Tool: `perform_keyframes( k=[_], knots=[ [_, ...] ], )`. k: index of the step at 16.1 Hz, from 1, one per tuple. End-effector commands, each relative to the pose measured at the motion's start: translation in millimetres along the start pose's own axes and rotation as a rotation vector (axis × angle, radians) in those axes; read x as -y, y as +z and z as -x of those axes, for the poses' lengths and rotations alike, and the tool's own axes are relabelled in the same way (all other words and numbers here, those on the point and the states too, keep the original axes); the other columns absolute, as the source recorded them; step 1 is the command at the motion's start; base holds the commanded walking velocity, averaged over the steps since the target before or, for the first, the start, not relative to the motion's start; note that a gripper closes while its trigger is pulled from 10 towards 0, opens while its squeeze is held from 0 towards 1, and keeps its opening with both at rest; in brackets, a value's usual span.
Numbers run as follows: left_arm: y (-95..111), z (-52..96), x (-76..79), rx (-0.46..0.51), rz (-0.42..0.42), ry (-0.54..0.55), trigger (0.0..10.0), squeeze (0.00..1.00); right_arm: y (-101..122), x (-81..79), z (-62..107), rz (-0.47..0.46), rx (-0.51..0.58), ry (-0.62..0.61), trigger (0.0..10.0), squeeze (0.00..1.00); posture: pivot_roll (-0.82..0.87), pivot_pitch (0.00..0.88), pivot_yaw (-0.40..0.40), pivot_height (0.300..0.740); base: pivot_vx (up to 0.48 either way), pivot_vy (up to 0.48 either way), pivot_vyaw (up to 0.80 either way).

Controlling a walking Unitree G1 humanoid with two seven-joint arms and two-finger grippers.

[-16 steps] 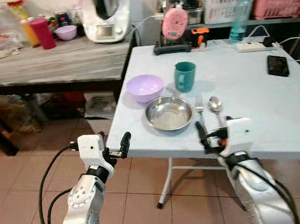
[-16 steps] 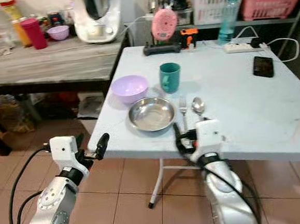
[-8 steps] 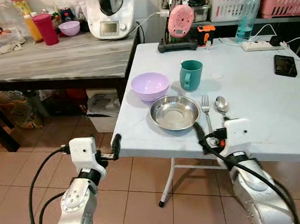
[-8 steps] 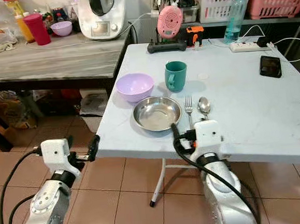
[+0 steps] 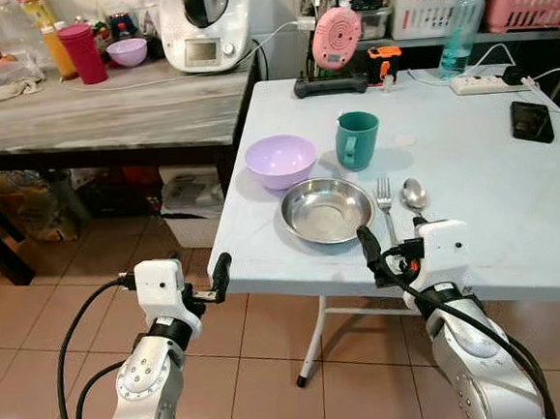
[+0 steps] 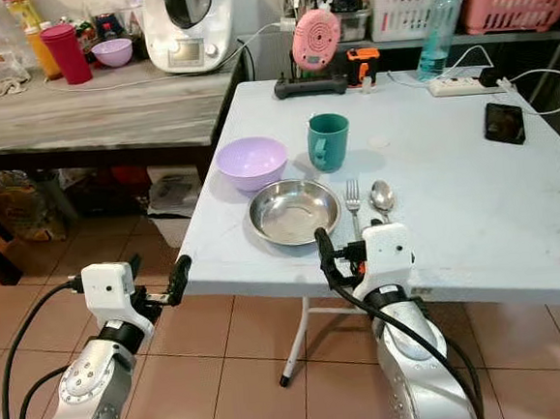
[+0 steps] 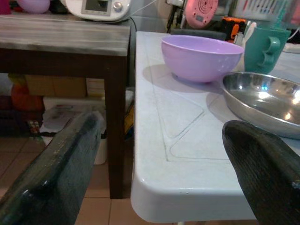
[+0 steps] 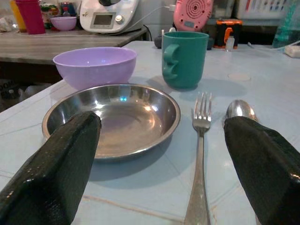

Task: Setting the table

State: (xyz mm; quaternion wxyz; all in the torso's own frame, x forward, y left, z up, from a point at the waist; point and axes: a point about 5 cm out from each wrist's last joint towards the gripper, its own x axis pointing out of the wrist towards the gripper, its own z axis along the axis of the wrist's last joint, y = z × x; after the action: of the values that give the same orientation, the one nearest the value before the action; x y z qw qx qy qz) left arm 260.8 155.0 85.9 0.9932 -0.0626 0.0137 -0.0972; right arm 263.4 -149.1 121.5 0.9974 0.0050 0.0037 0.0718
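Hovering at the white table's [image 5: 512, 201] near edge, the right gripper [image 8: 159, 159] spreads its fingers before the steel plate [image 5: 326, 209], with fork [image 8: 200, 154] and spoon [image 8: 240, 109] beside; the left gripper [image 7: 164, 164], fingers also apart, faces the table corner below the lilac bowl [image 7: 201, 56] and teal mug [image 5: 356, 140].

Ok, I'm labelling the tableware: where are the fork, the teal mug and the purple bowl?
fork [image 8: 201, 140], right wrist view, on its handle below the tines.
teal mug [image 5: 358, 140], left eye view, on its side wall.
purple bowl [image 7: 201, 58], left wrist view, on its outer wall.
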Motion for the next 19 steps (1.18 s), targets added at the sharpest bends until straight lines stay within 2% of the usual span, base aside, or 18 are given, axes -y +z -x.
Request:
perform_keyframes(
  k=[1, 3, 8, 19],
  knots=[
    [-0.6, -0.2, -0.8, -0.005, -0.016, -0.002, 10.0, 0.0, 2.4, 2.4, 1.2, -0.008, 0.007, -0.01, 10.0, 0.0, -0.2, 0.031, 0.044, 0.74, 0.0, 0.0, -0.8],
    [-0.5, -0.5, -0.1, -0.004, -0.011, -0.008, 10.0, 0.0, 2.4, 3.3, 1.5, -0.008, 0.007, -0.011, 10.0, 0.0, -0.2, 0.031, 0.044, 0.74, 0.0, 0.0, -0.68],
    [-1.2, -1.0, 3.3, -0.006, 0.006, -0.026, 10.0, 0.0, 2.4, 3.6, 2.4, -0.007, 0.011, 0.001, 10.0, 0.0, -0.2, 0.029, 0.04, 0.74, 0.0, 0.0, 0.0],
    [-2.3, -0.5, 6.2, -0.013, 0.018, -0.044, 10.0, 0.0, 2.9, 2.1, 2.8, -0.007, 0.015, 0.016, 10.0, 0.0, -0.2, 0.032, 0.042, 0.74, 0.275, 0.0, 0.0]
  ],
)
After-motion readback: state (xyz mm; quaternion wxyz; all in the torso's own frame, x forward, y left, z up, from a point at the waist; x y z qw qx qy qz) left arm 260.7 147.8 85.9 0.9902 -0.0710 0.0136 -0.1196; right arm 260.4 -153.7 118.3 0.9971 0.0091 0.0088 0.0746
